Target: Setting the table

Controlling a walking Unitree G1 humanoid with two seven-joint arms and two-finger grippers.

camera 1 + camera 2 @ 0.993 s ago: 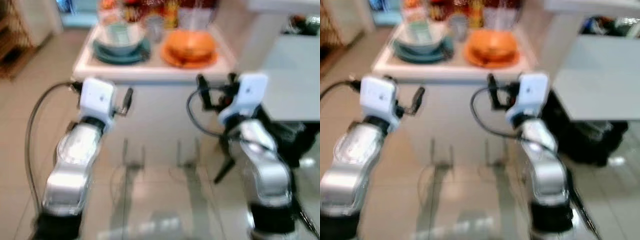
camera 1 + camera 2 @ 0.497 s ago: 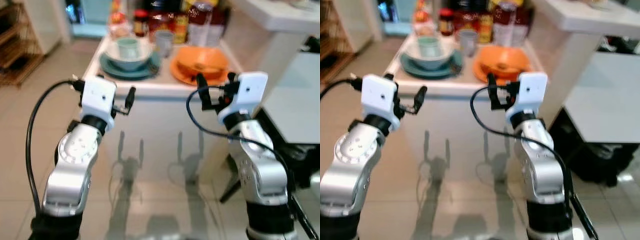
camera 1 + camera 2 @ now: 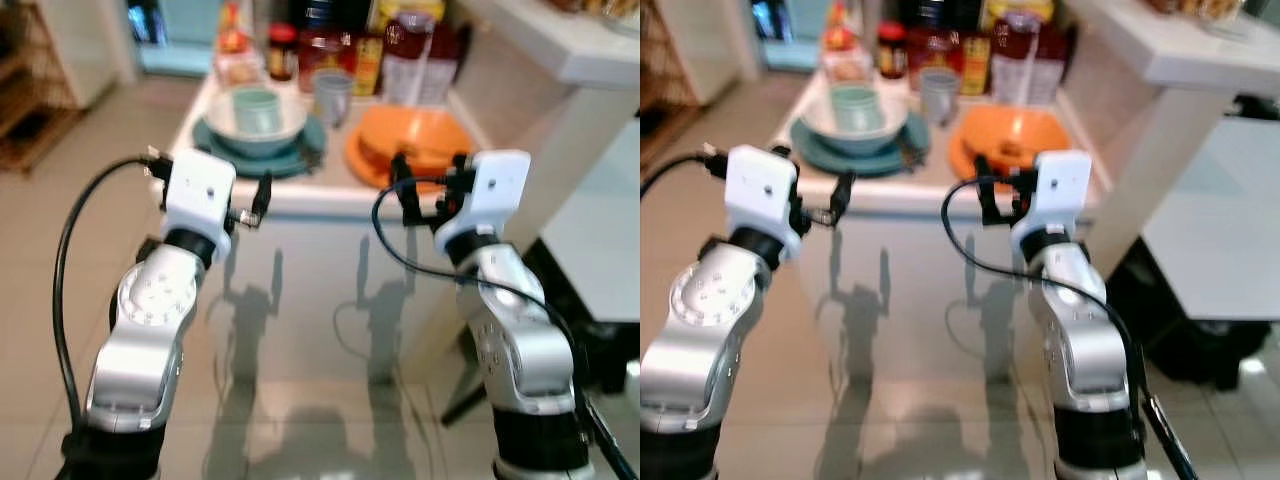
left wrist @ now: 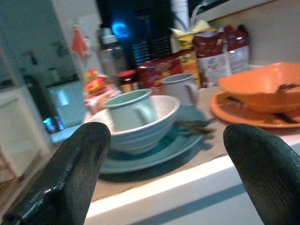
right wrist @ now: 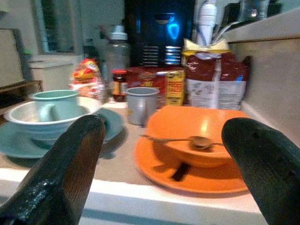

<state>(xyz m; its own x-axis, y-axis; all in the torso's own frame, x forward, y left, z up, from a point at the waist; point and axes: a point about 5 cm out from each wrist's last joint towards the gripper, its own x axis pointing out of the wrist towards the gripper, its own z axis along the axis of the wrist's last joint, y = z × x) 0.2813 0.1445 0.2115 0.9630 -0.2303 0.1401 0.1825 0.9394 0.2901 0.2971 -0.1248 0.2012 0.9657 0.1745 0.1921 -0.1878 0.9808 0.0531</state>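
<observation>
On the white desk (image 3: 300,200), far side: teal plate (image 3: 300,160) under pale bowl (image 3: 250,125) with mug (image 3: 257,108), left | orange bowl (image 5: 199,136) with spoon (image 5: 187,139) on orange plate (image 5: 154,171), right | left pincer (image 4: 164,154) and right pincer (image 5: 161,154) near desk edge, fingers spread, holding nothing.

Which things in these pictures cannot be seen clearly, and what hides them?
- Jars and packets behind the dishes: labels too blurred to read, in the right wrist view.
- Dark item on the orange plate: mostly hidden under the orange bowl.
- Cutlery on the teal plate: too blurred to identify, in the left wrist view.
- Mug: its inside is hidden by its own wall.
</observation>
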